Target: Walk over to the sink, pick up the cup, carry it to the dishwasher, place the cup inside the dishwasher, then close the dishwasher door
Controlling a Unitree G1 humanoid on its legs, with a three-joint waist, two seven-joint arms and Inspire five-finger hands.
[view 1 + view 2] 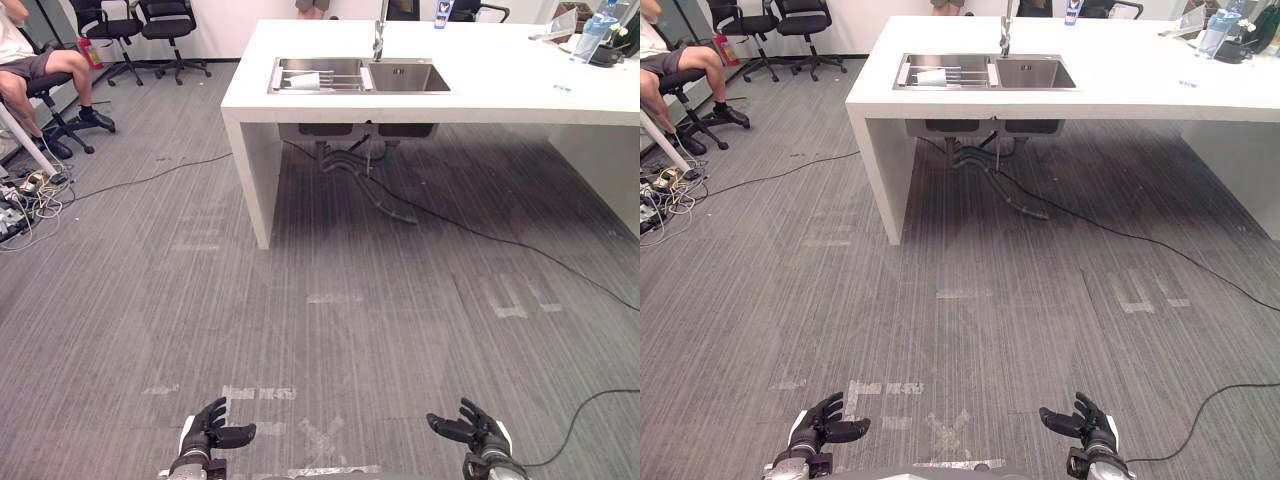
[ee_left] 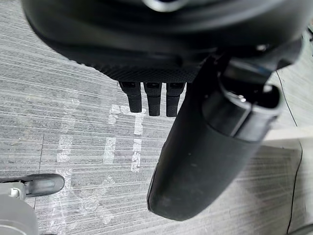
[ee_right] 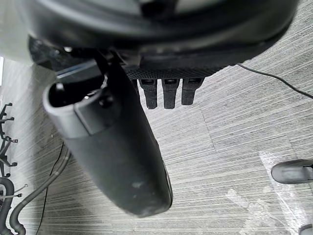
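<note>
A white counter [image 1: 500, 95] stands ahead across the grey carpet, with a steel double sink [image 1: 405, 78] set into it and a tap [image 1: 380, 40] behind. In the sink's left basin a white cup [image 1: 305, 80] lies on its side on a wire rack. Far from it, low over the floor, my left hand [image 1: 212, 432] and my right hand [image 1: 478, 430] hang empty. Both are open, with relaxed fingers [image 2: 152, 100] and thumbs standing out; the right hand's fingers [image 3: 168, 93] hold nothing either.
A person sits on a chair [image 1: 45, 95] at the far left beside a tangle of cables [image 1: 25, 195]. Two office chairs [image 1: 150, 30] stand at the back. Hoses [image 1: 375, 185] and a cable [image 1: 520, 250] run over the floor under the counter. A bottle [image 1: 592, 38] stands on its right end.
</note>
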